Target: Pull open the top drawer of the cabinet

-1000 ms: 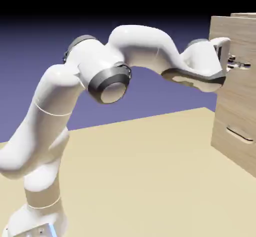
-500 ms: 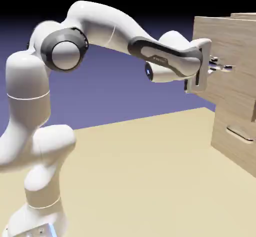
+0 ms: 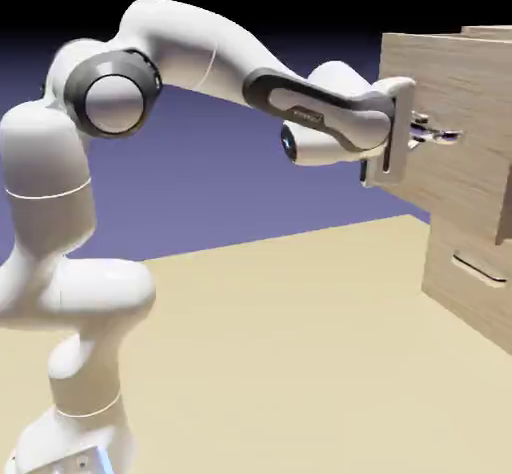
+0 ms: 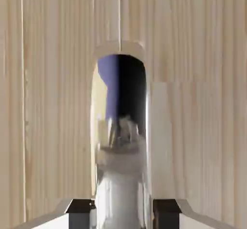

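The top drawer (image 3: pixel 448 132) stands out from the cabinet (image 3: pixel 465 262) at two o'clock in the exterior view, its shiny handle (image 4: pixel 120 160) clamped between the gripper's fingers (image 4: pixel 81 213), and the white arm (image 3: pixel 185 47) arches away toward nine o'clock, above the pale table (image 3: pixel 260 362)!

Glossy, mirror-like metal handle (image 4: pixel 121 175).

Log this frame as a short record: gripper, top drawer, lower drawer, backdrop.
gripper: shut on the handle, one fingertip on either side
top drawer: pulled open, front standing out past the lower drawer's
lower drawer: front set back, its handle untouched
backdrop: blue-violet, black toward the top
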Controlling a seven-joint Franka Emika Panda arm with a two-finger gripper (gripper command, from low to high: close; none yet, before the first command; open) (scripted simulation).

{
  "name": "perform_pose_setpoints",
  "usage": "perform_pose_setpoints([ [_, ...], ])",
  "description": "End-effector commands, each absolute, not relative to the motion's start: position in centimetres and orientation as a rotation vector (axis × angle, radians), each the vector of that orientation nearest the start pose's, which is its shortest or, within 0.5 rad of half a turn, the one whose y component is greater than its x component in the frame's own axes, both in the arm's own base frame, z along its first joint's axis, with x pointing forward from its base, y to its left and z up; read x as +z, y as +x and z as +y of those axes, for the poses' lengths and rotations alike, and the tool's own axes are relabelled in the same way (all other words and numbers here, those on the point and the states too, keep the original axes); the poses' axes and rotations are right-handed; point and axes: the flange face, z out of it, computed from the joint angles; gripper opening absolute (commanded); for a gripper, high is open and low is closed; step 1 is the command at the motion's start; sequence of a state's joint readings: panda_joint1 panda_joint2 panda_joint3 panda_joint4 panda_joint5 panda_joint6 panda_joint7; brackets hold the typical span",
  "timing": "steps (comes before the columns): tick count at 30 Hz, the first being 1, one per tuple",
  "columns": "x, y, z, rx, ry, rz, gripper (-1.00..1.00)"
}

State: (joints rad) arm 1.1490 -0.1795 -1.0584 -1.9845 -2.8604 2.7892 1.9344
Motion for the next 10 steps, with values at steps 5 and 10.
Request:
perform_pose_setpoints([
  [5,52.7,51.2,3.7,1.761,1.76,0.73,-1.0],
  [10,52.6,48.6,3.6,1.761,1.764,0.728,1.0],
])
